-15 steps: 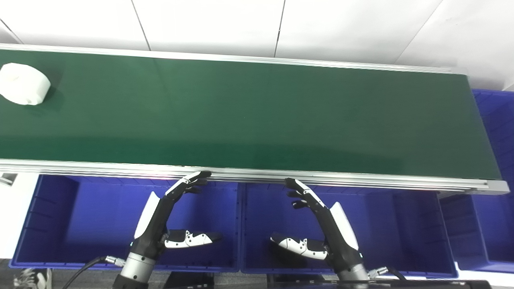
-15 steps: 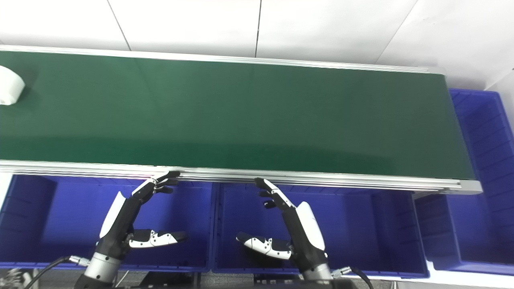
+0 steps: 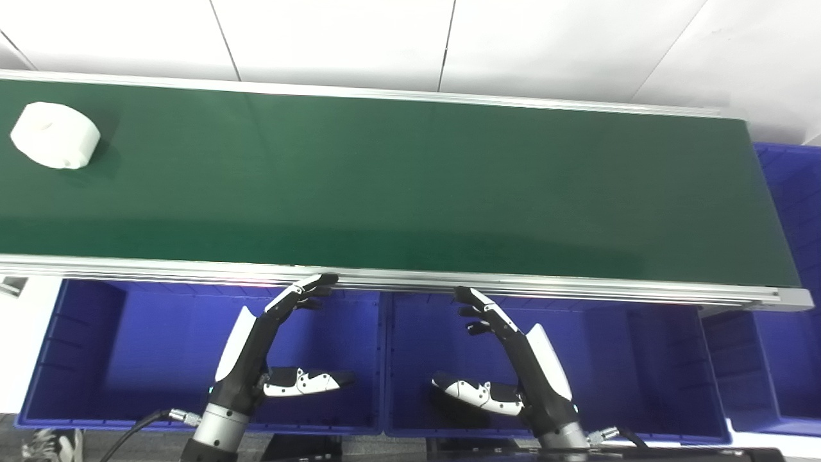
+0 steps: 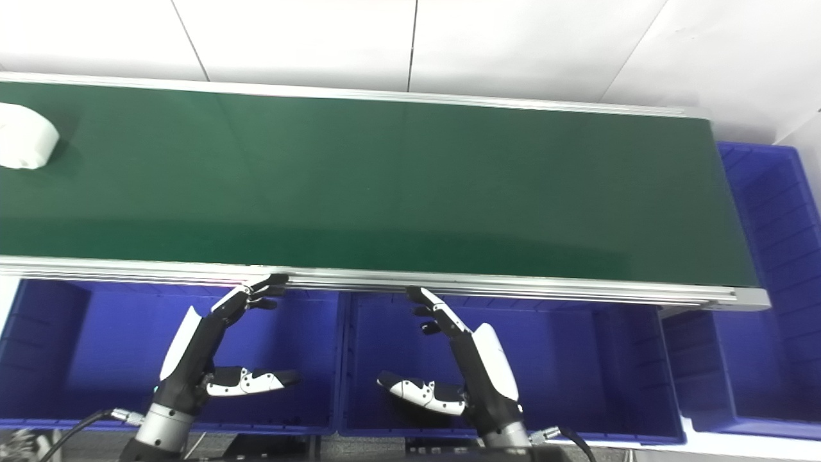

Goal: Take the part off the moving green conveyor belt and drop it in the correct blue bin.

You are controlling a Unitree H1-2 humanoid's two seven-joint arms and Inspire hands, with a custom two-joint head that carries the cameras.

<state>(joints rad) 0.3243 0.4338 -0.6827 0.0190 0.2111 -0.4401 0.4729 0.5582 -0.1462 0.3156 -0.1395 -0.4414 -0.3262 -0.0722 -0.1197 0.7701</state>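
A white, round, puck-like part point(image 3: 56, 135) lies on the green conveyor belt point(image 3: 397, 186) at its far left end, near the back rail. My left hand point(image 3: 269, 350) hangs open over the left blue bin point(image 3: 83, 359), fingers pointing up toward the belt's front rail, thumb held out to the right. My right hand point(image 3: 513, 359) mirrors it over the middle blue bin point(image 3: 641, 366), open and holding nothing. Both hands are far from the part, below the belt's near edge.
An aluminium rail point(image 3: 410, 280) runs along the belt's front edge just above the fingertips. A third blue bin point(image 3: 763, 366) stands at the right, past the belt's right end. White wall panels stand behind.
The white part has ridden the belt a little to the right. Both hands have stayed where they were.
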